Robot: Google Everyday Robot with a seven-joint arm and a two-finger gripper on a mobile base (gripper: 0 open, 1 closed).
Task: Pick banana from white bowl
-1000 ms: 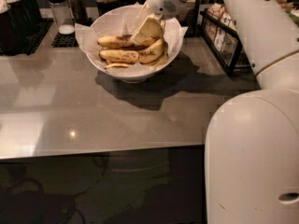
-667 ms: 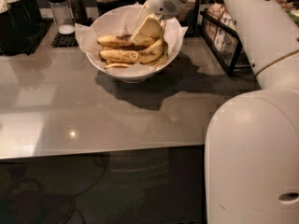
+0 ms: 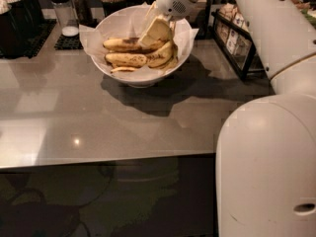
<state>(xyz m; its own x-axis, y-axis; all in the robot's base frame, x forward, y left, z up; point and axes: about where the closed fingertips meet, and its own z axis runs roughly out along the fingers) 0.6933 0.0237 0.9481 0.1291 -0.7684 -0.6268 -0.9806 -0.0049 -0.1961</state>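
Little has shifted since the earlier frames: the end effector stays lowered into the white bowl at much the same spot and tilt, and the fruit under it lies as it did.

Nearest the camera, the robot's pale base fills the lower right. From it the arm climbs and bends leftward over the grey worktop, a reach that brings the wrist in from above the bowl's right rim rather than across its flaring wall. The bowl stands towards the back of the worktop, lined with crinkled white paper that pokes out past the rim. Several speckled yellow fruits lie heaped inside. The banana on the right side sits just under the end effector, which seems to touch it or the other bananas beside it; I cannot tell which. Whether the end effector is apart or closed on anything cannot be told either. I judge the pick as not yet done, since nothing is lifted clear of the heap.

Farther back stand a black wire basket to the right, and a clear shaker on a black mat to the left.
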